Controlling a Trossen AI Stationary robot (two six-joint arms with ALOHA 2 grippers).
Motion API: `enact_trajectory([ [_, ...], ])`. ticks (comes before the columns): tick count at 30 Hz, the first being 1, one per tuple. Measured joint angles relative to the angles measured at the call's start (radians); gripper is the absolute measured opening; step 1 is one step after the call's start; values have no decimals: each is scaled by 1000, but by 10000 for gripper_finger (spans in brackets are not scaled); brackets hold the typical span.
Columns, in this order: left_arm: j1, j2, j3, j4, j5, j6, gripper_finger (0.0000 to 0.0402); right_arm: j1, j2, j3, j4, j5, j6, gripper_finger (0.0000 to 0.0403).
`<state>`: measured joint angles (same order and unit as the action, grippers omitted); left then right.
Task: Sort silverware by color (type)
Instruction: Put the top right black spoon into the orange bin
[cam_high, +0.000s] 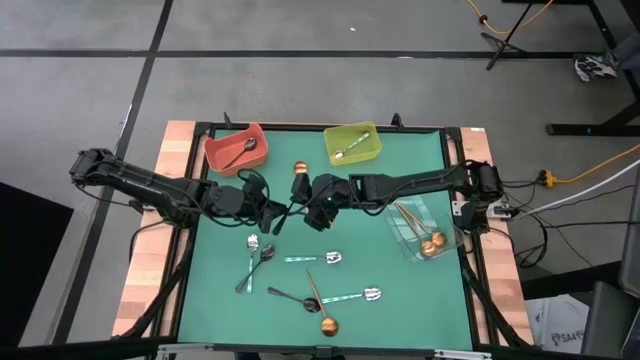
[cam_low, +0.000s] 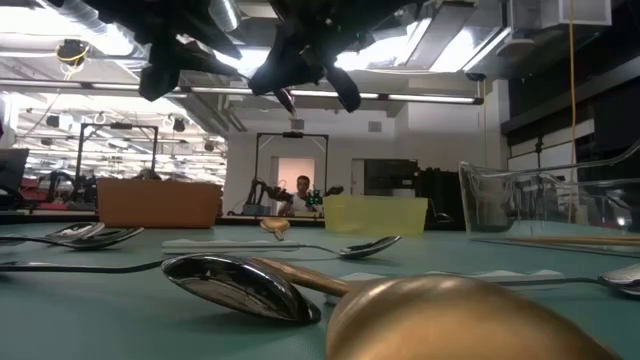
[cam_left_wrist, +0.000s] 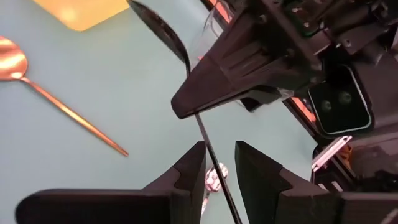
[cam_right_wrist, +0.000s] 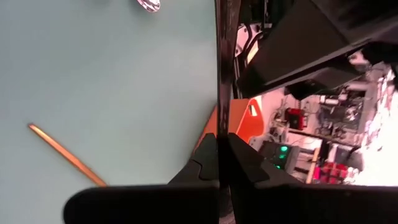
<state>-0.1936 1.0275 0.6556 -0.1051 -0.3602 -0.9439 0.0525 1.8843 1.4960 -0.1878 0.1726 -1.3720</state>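
Right gripper (cam_right_wrist: 222, 155) is pinched on a black spoon (cam_left_wrist: 163, 31) above mid-table. Left gripper (cam_left_wrist: 219, 163) sits spread around its handle, fingers apart.

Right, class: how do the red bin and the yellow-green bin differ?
Contents: the red bin holds a black spoon; the yellow-green bin holds a silver spoon. Position: seen from above, the red bin sits to the left and the yellow-green bin to its right. Both are small open bins at the same edge of the green mat, holding one spoon each.
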Motion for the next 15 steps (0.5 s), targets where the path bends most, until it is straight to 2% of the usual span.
enact_trajectory([
  [6,0,0,0,-18,53,-52,80,30,0,0,19,0,-108,1],
  [15,0,0,0,-16,94,-55,80,33,0,0,22,2,-125,1],
])
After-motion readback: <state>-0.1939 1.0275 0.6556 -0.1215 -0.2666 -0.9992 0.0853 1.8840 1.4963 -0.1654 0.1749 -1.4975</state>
